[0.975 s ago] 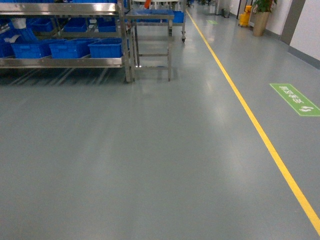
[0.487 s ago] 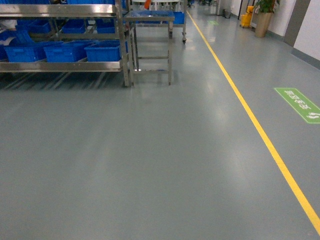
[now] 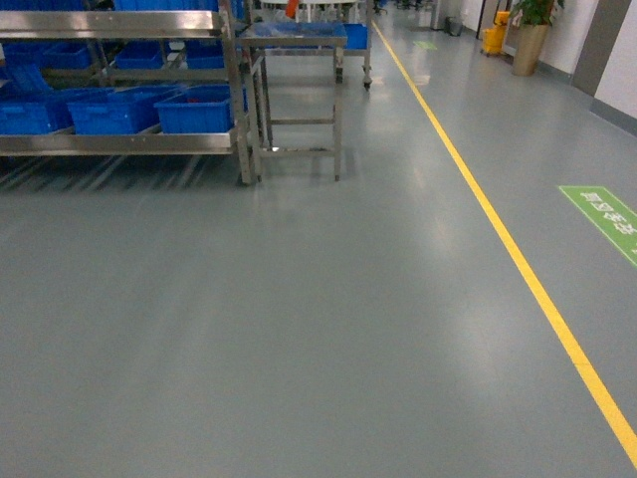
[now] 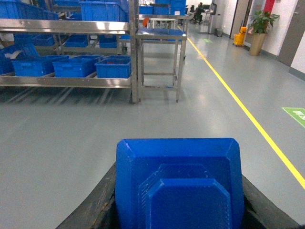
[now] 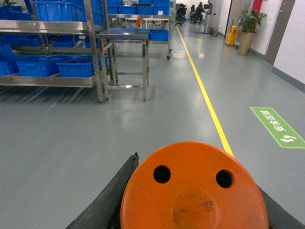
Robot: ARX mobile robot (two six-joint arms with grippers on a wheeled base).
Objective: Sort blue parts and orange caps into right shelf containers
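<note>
The robot is carrying one piece per arm toward the shelf (image 3: pixel 119 142). The left gripper (image 4: pixel 178 210) is clamping one blue part (image 4: pixel 178 176); the right gripper (image 5: pixel 190 214) is clamping one orange cap (image 5: pixel 193 191). Three blue bins (image 3: pixel 194 110) are sitting along the lower shelf rail. Next, presumably, comes approaching the shelf's right end and lowering each piece into its bin.

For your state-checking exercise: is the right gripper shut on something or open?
Shut on an orange cap. In the right wrist view the cap's round end sits wedged between the black fingers, filling the gap.
</note>
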